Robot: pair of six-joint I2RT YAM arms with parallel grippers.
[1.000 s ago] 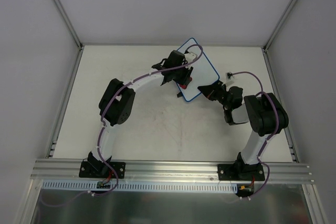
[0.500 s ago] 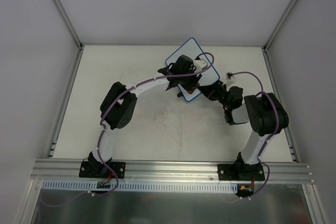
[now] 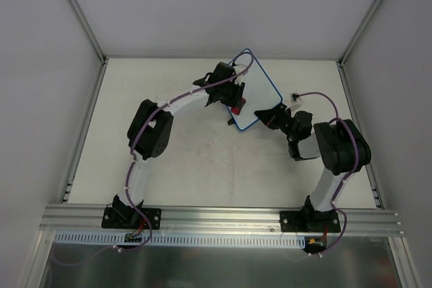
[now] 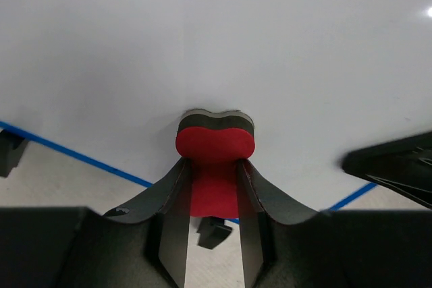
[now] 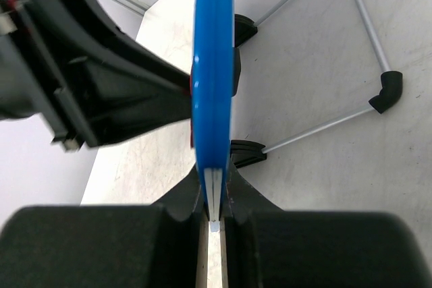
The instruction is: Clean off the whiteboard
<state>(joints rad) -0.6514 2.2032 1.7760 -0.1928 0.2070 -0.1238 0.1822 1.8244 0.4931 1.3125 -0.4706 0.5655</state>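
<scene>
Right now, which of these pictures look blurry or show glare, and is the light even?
Left wrist view: the whiteboard is softly lit save one small glare spot at the far right; the red eraser is fairly sharp. Right wrist view: the blue rim, close to the lens, looks soft. Top view: even light, faint shadows.

Scuffed pale table (image 3: 196, 173), plain grey walls (image 3: 202, 5)
</scene>
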